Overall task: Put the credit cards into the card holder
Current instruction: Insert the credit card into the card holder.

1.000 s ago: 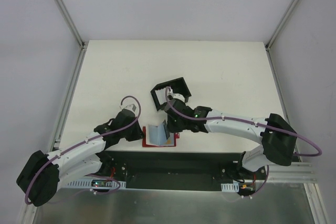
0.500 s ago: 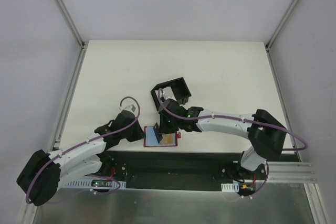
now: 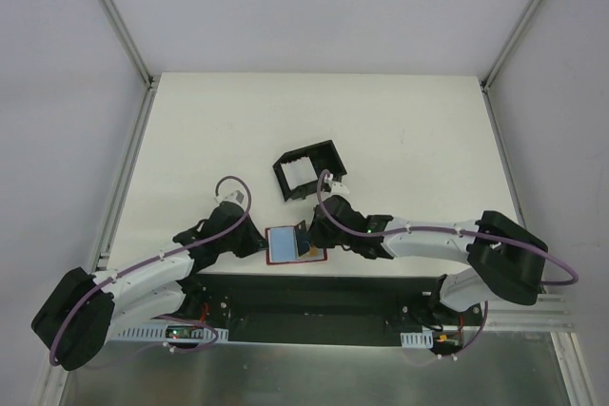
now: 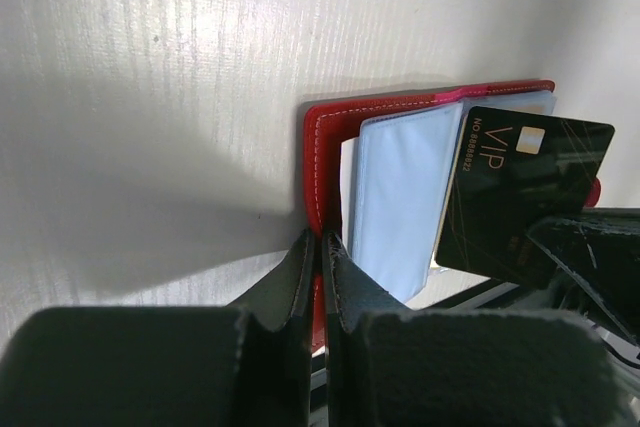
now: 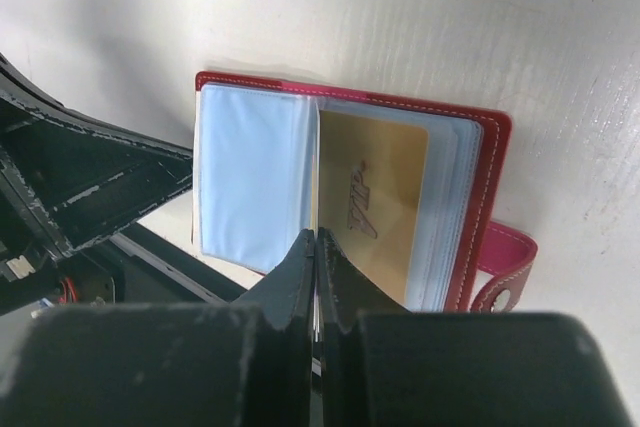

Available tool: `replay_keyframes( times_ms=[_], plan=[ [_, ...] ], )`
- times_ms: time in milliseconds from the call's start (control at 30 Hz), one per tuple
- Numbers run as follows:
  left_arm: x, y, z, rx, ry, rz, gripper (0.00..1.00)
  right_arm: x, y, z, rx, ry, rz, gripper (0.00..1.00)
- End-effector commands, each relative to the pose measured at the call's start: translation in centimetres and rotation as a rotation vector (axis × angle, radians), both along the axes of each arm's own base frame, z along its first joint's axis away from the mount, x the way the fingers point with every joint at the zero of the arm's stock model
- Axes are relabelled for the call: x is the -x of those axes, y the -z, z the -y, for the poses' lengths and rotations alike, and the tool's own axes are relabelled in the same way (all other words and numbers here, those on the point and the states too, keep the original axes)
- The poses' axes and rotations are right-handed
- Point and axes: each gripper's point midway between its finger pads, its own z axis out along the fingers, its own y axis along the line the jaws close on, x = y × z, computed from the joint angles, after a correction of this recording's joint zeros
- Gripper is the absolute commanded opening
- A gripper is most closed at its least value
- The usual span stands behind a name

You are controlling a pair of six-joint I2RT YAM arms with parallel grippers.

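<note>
The red card holder [image 3: 284, 246] lies open at the table's near edge, its pale blue sleeves [image 4: 400, 192] lying nearly flat. My left gripper [image 3: 261, 246] is shut on the holder's left red cover [image 4: 312, 162], as the left wrist view shows [image 4: 322, 239]. My right gripper [image 3: 306, 238] is shut on a black credit card marked VIP [image 4: 520, 197], held over the holder's right half. In the right wrist view [image 5: 316, 237] that card stands edge-on between two sleeves. A gold card [image 5: 370, 202] sits in a sleeve. The snap tab [image 5: 500, 269] sticks out to the right.
A black open-sided box [image 3: 309, 170] stands just behind the holder, with something pale inside. The table's near edge and the black base rail [image 3: 314, 297] lie directly under the holder's front side.
My right arm has swung lower and nearer to the front edge, bringing the card down over the open holder. The lifted sleeve has settled. The left gripper has kept its hold.
</note>
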Motion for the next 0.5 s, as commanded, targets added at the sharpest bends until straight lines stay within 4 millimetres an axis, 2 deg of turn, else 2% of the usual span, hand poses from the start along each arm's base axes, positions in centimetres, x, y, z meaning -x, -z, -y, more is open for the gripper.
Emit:
replay_keyframes(
  times_ms=[0, 133, 333, 467],
  plan=[
    [1.4, 2.0, -1.0, -0.043, -0.005, -0.067, 0.0, -1.5, -2.0, -1.0, -0.122, 0.061, 0.073, 0.0],
    [1.2, 1.9, -1.0, -0.047, -0.006, -0.059, 0.0, -1.4, -1.8, -1.3, -0.153, 0.051, 0.069, 0.0],
    [1.0, 2.0, -1.0, -0.059, -0.003, -0.049, 0.0, -0.8, -0.3, -1.2, -0.143, 0.05, 0.008, 0.0],
    [1.0, 2.1, -1.1, -0.063, -0.006, -0.049, 0.0, -0.6, -0.6, -0.7, -0.155, 0.067, 0.004, 0.0]
  ],
)
